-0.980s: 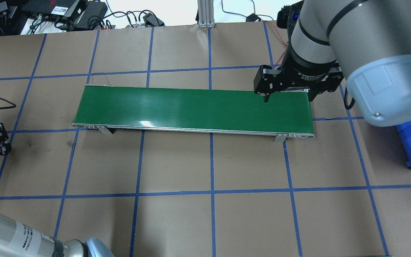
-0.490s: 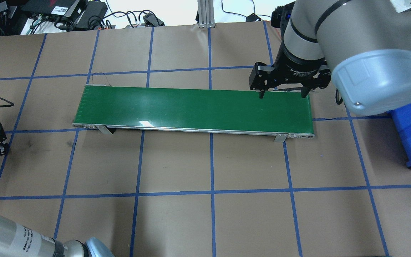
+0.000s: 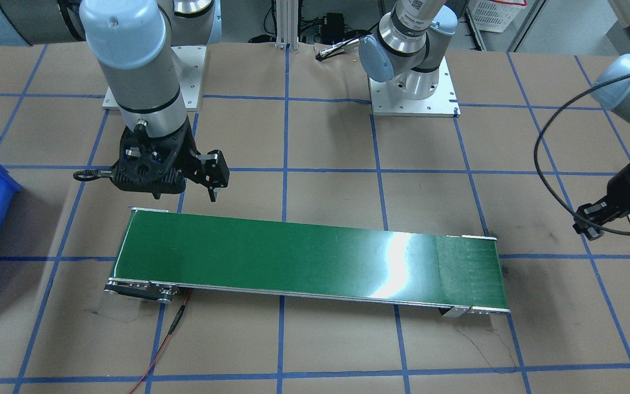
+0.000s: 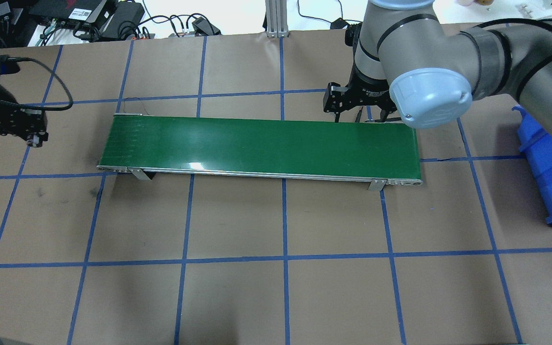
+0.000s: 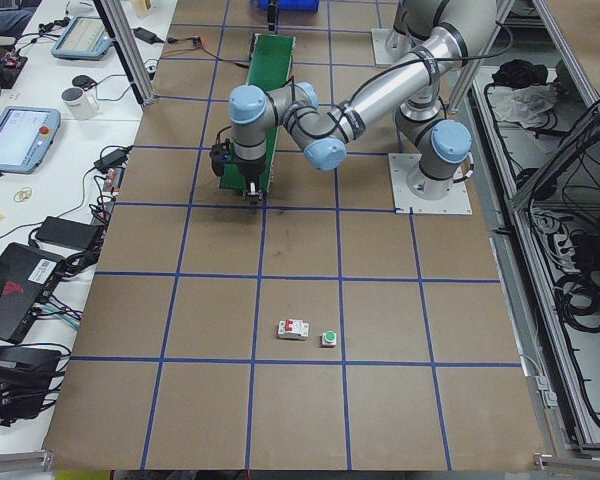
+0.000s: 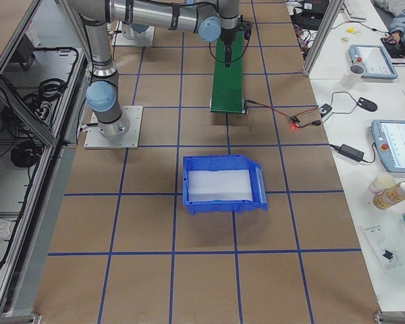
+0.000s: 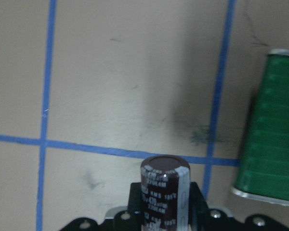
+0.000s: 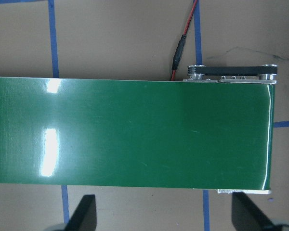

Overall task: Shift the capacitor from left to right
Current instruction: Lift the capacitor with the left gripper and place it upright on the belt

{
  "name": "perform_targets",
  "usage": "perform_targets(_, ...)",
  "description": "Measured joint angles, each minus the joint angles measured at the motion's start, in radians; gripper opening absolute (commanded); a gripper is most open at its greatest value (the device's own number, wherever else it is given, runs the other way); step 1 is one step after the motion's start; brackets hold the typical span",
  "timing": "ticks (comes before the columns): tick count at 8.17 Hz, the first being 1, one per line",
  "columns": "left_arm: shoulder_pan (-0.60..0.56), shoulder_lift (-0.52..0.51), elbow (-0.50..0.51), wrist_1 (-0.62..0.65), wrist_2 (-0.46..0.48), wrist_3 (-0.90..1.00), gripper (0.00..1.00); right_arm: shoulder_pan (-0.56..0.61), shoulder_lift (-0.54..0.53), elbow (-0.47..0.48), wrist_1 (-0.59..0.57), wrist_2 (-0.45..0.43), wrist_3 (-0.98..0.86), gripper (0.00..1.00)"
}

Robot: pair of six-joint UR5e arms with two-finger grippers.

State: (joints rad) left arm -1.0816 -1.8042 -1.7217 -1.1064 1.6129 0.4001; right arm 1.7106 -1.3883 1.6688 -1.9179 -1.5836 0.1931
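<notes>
at the robot's left end of the table, the closest things are a small white block with red switches [image 5: 293,329] and, just beside it, a small white part with a green cap [image 5: 328,338]. both lie on the brown paper table with blue tape lines [image 5: 310,420], well apart from the arms, and they look like they are not part of this job. next comes the black left gripper [image 4: 27,132]. its jaws are closed on the dark brown round capacitor with a grey stripe [image 7: 164,192], which sticks out from between them toward the table. it hangs over bare paper near the left end of the long flat green belt [image 4: 257,143], not yet over it. i think it is held there so it can go onto the belt and ride across. at the far end of the belt, the black right gripper [image 8: 164,219] hangs just above with its jaws wide apart and nothing in them, most likely to be ready to grab the capacitor when it comes. farthest off sits a blue plastic bin [image 4: 544,167], maybe the place to drop it.
</notes>
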Motion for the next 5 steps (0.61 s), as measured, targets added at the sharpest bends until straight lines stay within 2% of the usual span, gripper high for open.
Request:
perform_targets(2,-0.116,-0.018,-0.001,0.009,-0.009,0.045,0.00,-0.079,0.034,0.037,-0.015,0.064,-0.127,1.00)
perform_targets(3,-0.139,-0.048,-0.001,0.011,-0.013,0.075,0.00,-0.130,0.042,0.071,-0.021,0.126,-0.212,1.00)
perform_targets(5,-0.158,-0.104,0.000,0.024,-0.021,0.114,0.00,-0.174,0.053,0.116,-0.042,0.183,-0.329,1.00)
